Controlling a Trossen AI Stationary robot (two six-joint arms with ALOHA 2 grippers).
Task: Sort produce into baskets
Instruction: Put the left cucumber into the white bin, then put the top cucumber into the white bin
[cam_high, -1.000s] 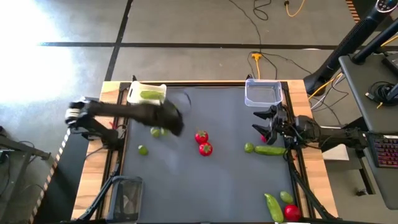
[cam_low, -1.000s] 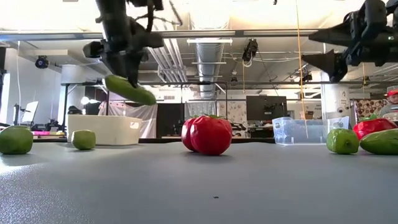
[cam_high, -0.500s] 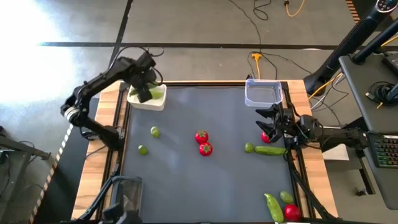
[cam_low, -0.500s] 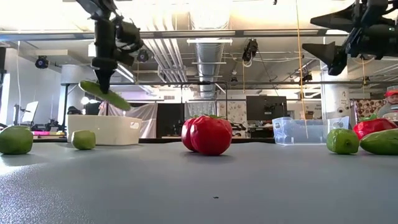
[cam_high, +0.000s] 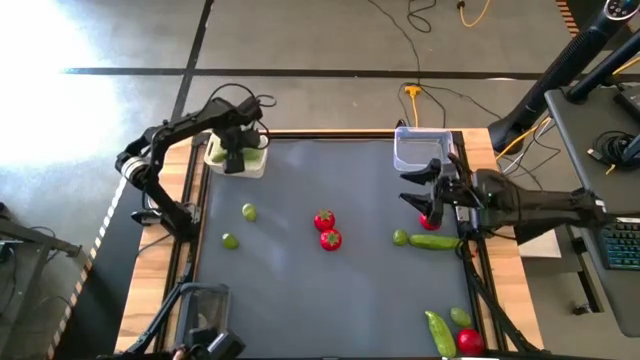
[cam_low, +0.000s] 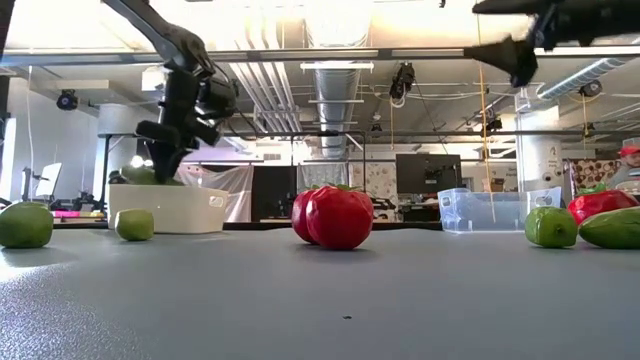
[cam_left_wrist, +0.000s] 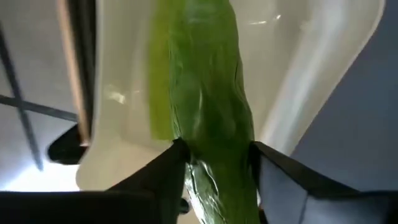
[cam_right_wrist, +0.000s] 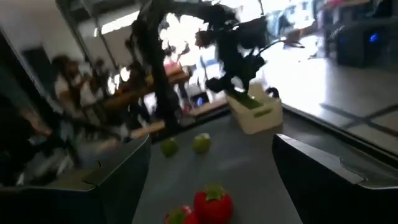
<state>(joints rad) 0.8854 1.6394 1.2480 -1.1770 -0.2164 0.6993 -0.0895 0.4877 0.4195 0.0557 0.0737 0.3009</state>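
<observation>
My left gripper (cam_high: 238, 157) hangs over the white basket (cam_high: 258, 150) at the table's far left corner, opening to let go of a long green cucumber (cam_left_wrist: 211, 93). In the low view the cucumber (cam_low: 148, 176) shows just above the basket's rim (cam_low: 165, 190). My right gripper (cam_high: 408, 190) floats open and level above the table's right side, with nothing between its fingers. Two strawberries (cam_high: 327, 229) lie mid-table. Two limes (cam_high: 248, 211) rest on the left part of the table. My left gripper is opening its two fingers from the cucumber's two long sides (cam_left_wrist: 214, 168), near the end closest to the wrist. The fingers come from above, pointing steeply down. The cucumber runs on past the fingertips into the white basket; whether it touches the basket's floor is hidden.
A clear basket (cam_high: 423, 150) stands at the far right and a dark basket (cam_high: 200, 310) at the near left. A lime (cam_high: 400, 237), a cucumber (cam_high: 435, 241) and a strawberry (cam_high: 428, 221) lie below my right gripper. More produce (cam_high: 455, 333) sits at the near right corner.
My left gripper has carried the cucumber from above the table's left middle to the far left corner, rolling its wrist, and has lowered it into the white basket. My right gripper has risen.
</observation>
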